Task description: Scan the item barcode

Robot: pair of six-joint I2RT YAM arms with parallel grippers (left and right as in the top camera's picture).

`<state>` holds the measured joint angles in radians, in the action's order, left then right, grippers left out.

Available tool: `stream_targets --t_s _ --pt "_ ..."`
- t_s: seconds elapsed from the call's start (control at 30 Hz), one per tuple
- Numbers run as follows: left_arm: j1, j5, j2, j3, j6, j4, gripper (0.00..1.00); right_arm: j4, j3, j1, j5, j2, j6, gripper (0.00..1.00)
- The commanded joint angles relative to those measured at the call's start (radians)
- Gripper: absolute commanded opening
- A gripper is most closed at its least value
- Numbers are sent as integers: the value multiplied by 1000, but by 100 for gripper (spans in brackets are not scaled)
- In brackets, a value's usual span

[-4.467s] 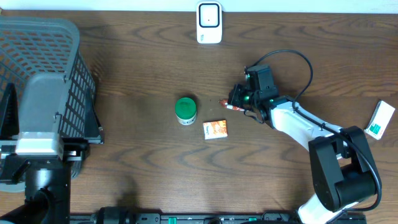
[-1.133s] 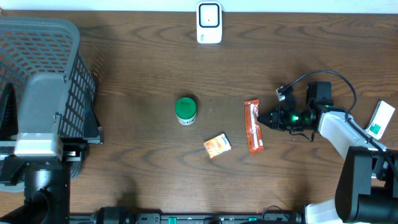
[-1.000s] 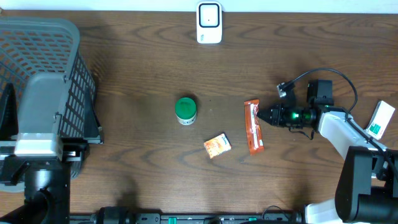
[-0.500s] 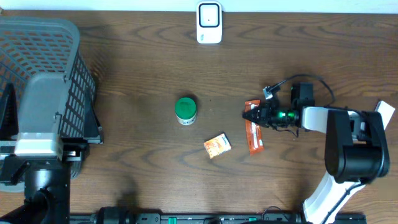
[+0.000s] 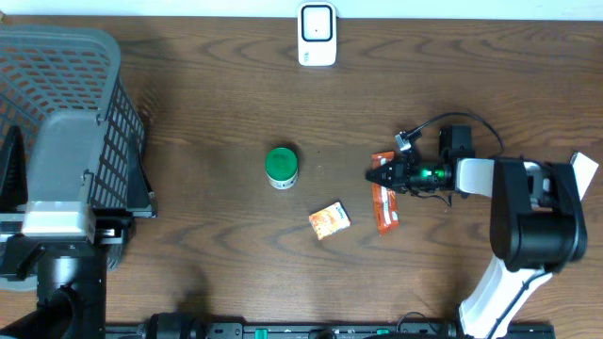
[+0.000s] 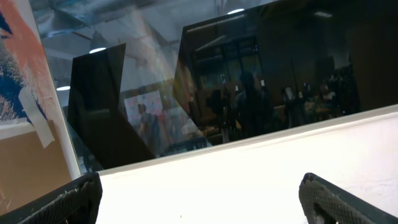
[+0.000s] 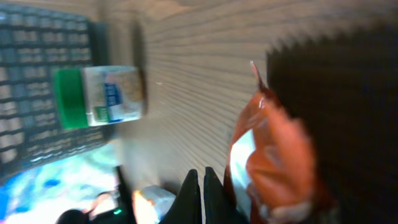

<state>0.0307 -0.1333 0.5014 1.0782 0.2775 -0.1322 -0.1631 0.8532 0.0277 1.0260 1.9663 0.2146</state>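
An orange-red snack packet (image 5: pixel 384 205) lies flat on the wooden table, right of centre. My right gripper (image 5: pixel 373 174) is shut, its tips low over the packet's upper left edge. In the right wrist view the closed fingers (image 7: pixel 202 180) sit just left of the packet (image 7: pixel 273 155), nothing between them. A white scanner (image 5: pixel 317 35) stands at the table's far edge. My left gripper (image 6: pixel 200 190) is open, its two pads at the lower corners of the left wrist view, facing a white surface and dark windows; it shows at the left of the overhead view.
A green-lidded jar (image 5: pixel 281 167) stands mid-table, also seen in the right wrist view (image 7: pixel 99 96). A small orange box (image 5: pixel 329 219) lies left of the packet. A grey mesh basket (image 5: pixel 66 132) fills the left side. A white and green item (image 5: pixel 575 179) lies at the right edge.
My right gripper, still shut, slid left from beside the packet's right side to its upper left edge, and the arm's elbow swung in. The packet stayed put. The left gripper is unchanged.
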Motion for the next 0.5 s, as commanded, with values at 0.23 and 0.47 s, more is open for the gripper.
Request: stream_targets --t_s 0.23,0.47 --pt "-4 -13 -9 3 -6 3 99 -85 -16 18 -208 -343 35 1" --pt "-4 -13 -9 3 -6 3 99 -144 -16 18 -322 -227 -14 1"
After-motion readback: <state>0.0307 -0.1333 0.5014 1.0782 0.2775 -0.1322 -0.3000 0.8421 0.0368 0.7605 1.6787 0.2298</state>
